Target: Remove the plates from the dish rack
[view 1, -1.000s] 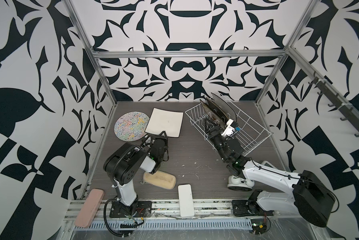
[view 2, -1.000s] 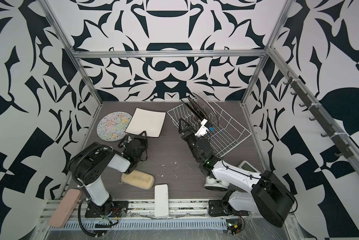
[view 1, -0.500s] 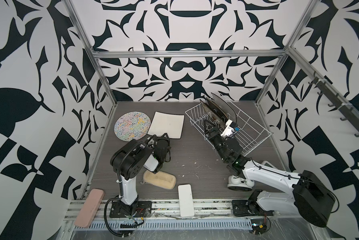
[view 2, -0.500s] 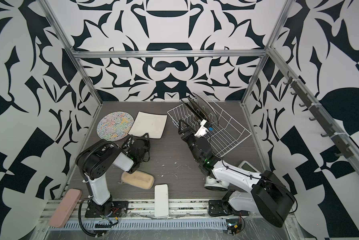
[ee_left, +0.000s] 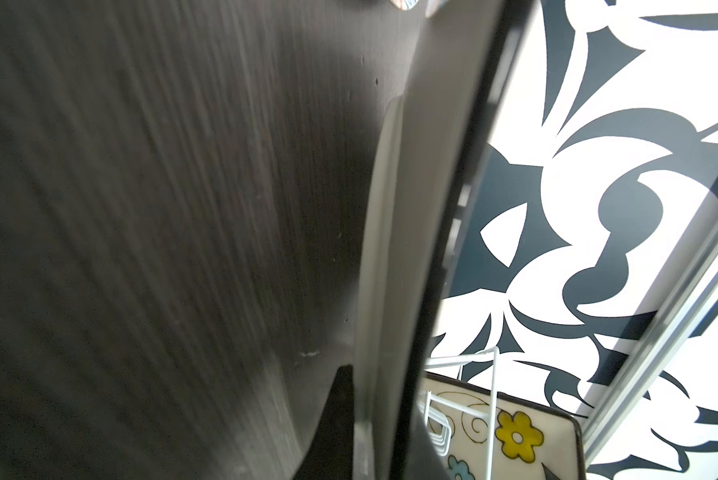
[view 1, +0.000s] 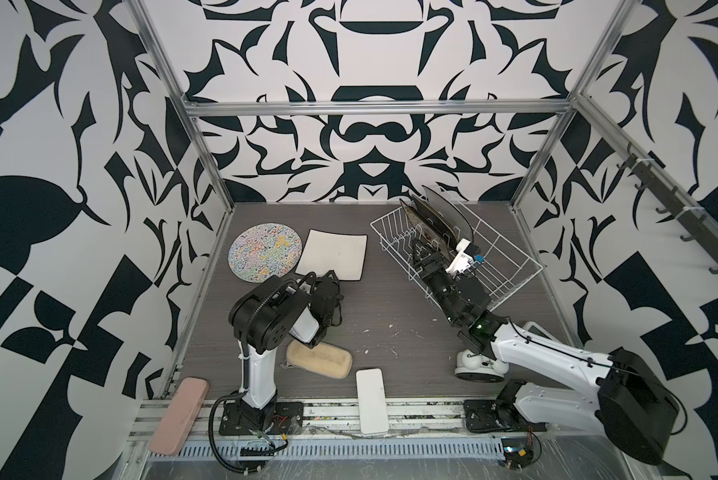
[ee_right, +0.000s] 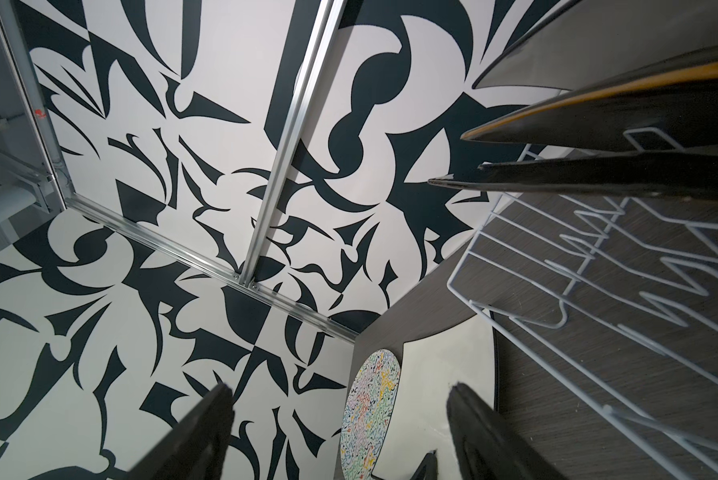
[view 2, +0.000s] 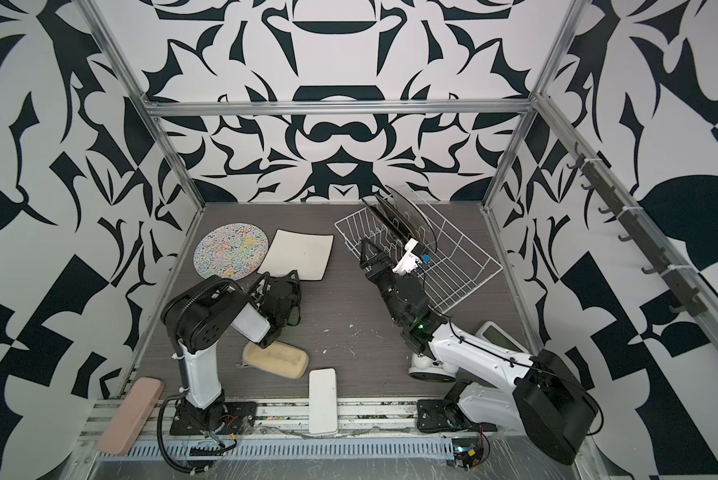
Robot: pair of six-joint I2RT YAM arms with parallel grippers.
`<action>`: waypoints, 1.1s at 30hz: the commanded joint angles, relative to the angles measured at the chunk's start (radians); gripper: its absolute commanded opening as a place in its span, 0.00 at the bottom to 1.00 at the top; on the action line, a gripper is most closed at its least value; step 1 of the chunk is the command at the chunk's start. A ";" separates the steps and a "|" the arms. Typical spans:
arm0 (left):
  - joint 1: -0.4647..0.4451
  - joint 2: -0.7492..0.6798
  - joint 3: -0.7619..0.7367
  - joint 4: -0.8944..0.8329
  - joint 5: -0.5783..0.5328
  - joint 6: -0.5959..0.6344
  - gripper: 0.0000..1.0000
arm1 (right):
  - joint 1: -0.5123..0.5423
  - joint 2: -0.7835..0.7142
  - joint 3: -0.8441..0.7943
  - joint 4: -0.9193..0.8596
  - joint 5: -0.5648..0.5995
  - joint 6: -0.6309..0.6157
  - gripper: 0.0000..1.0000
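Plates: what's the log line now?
rack: dark plates | table: round plate, square plate | right end effector: open | left end effector: shut

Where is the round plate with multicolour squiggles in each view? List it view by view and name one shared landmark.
Both top views: the round multicolour-squiggle plate lies flat, far left on the dark table, beside the square white plate.
Left wrist: only a coloured sliver at the frame's edge, probably it.
Right wrist: it shows between the fingers of the open right tool.
Shared landmark: the white wire dish rack, in all four.
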 commanded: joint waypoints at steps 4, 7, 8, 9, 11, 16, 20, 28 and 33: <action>-0.011 -0.001 0.048 0.215 -0.060 -0.028 0.00 | -0.004 -0.025 0.029 0.001 0.015 -0.023 0.84; -0.013 0.000 0.044 0.215 -0.069 -0.029 0.00 | -0.006 -0.030 0.027 -0.005 0.019 -0.024 0.84; -0.014 0.000 0.043 0.215 -0.074 -0.029 0.00 | -0.006 -0.031 0.028 -0.008 0.020 -0.023 0.84; -0.014 0.000 0.041 0.216 -0.078 -0.028 0.00 | -0.006 -0.033 0.028 -0.011 0.020 -0.025 0.84; -0.015 0.000 0.040 0.216 -0.084 -0.028 0.00 | -0.006 -0.036 0.029 -0.017 0.022 -0.025 0.84; -0.018 0.010 0.036 0.215 -0.090 -0.033 0.00 | -0.006 -0.035 0.029 -0.026 0.024 -0.024 0.84; -0.019 0.021 0.035 0.215 -0.096 -0.047 0.00 | -0.007 -0.036 0.032 -0.042 0.025 -0.022 0.84; -0.022 0.033 0.039 0.216 -0.096 -0.055 0.00 | -0.009 -0.042 0.034 -0.062 0.030 -0.019 0.84; -0.025 0.040 0.039 0.215 -0.095 -0.063 0.09 | -0.009 -0.047 0.032 -0.071 0.032 -0.017 0.84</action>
